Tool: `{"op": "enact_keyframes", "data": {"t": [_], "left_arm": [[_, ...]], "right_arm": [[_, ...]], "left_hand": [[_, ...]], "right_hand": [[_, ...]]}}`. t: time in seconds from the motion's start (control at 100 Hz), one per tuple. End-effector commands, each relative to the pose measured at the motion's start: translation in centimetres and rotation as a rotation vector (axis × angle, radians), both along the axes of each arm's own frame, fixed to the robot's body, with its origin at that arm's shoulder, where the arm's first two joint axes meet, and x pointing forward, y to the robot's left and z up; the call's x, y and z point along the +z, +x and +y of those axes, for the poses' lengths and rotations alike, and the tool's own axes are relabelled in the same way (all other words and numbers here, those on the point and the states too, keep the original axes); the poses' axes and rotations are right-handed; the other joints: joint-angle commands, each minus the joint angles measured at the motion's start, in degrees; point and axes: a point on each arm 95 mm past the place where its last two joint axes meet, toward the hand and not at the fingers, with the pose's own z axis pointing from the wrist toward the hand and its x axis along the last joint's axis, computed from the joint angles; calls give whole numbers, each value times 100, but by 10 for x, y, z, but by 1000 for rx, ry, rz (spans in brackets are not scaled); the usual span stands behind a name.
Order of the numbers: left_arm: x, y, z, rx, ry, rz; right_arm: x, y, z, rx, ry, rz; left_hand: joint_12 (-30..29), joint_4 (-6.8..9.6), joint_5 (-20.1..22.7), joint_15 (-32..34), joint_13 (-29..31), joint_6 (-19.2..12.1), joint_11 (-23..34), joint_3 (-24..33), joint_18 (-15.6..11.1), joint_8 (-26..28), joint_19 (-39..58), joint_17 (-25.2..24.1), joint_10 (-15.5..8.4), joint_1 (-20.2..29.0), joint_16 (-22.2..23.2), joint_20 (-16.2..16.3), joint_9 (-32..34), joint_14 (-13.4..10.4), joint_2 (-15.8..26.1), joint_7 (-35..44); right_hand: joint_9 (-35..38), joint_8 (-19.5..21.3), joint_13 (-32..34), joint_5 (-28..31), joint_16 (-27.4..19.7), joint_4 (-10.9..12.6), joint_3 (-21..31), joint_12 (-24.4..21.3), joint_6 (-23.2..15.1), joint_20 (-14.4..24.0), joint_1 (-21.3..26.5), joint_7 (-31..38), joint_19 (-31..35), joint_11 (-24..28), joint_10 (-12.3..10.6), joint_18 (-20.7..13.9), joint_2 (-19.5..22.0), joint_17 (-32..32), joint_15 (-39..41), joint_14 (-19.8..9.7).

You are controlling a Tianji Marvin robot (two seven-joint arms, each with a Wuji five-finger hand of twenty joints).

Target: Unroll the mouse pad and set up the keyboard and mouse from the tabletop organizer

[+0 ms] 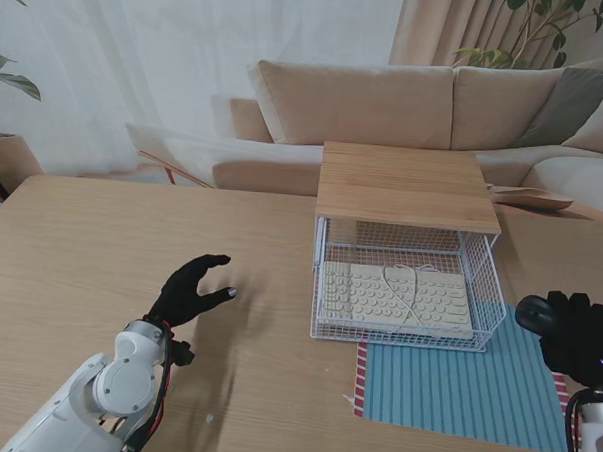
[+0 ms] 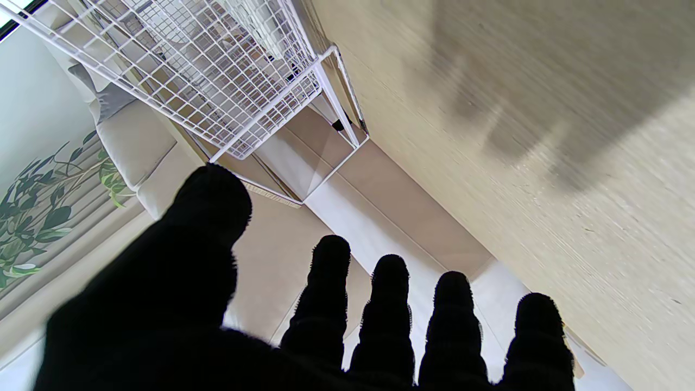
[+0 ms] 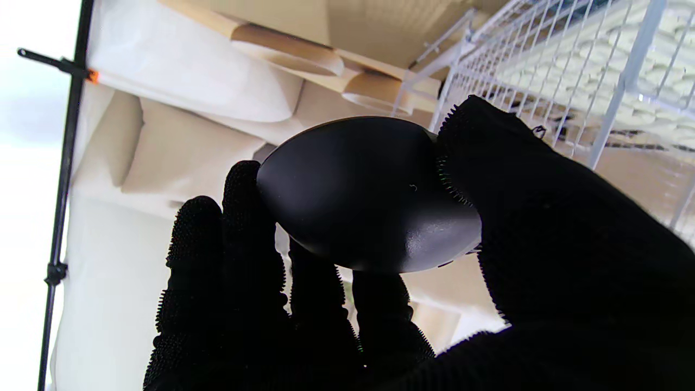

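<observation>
From the stand, the keyboard [image 1: 395, 298] lay inside the wire organizer [image 1: 409, 241], the striped mouse pad [image 1: 462, 385] flat just in front of it; my left hand [image 1: 190, 291] hovered spread and empty, well left of the organizer. My left wrist view showed fingers [image 2: 385, 315] apart over the worktop [image 2: 543, 136]. My right wrist view showed my right hand [image 3: 412, 271] clasping the black mouse [image 3: 364, 190] beside the organizer.

The stand camera looks down from above the shoulders across the table [image 1: 101, 237] toward a sofa [image 1: 387, 105], while each wrist camera looks close along its own fingers, picture inverted, and all three views share the wire organizer [image 1: 479, 294] [image 2: 217, 81] [image 3: 543, 65].
</observation>
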Motion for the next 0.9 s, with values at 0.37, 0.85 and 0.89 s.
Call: {"op": "enact_keyframes", "data": {"t": [0.37,0.85,0.89], "left_arm": [[-1,1,-1,-7,-4,5],[0,1,0,-5,-4,3],[1,1,0,-5,-4,2]], "right_arm": [[-45,3,9,-80,50,175],[-68,10,14,-131,92,285],[-70,11,15,-133,94,294]], "left_hand": [[-74,257,-23,-133,-191,2,-72,-56,20,-48,-173,-37,63,-52,60,130,-130,-56,72,10],[-72,258,-24,-133,-192,5,-70,-52,21,-47,-174,-40,71,-54,64,129,-134,-48,71,12],[-72,258,-26,-134,-193,4,-70,-51,20,-48,-174,-40,67,-52,64,129,-134,-52,74,10]], "right_hand": [[485,49,319,248,41,342,1081,401,-133,-48,1511,548,321,894,-76,-99,658,30,618,-246],[372,43,202,182,48,347,1005,380,-112,-68,1459,486,291,873,-53,-132,696,-75,588,-272],[357,45,186,172,49,347,994,376,-123,-69,1449,476,287,868,-56,-138,702,-88,581,-277]]}}
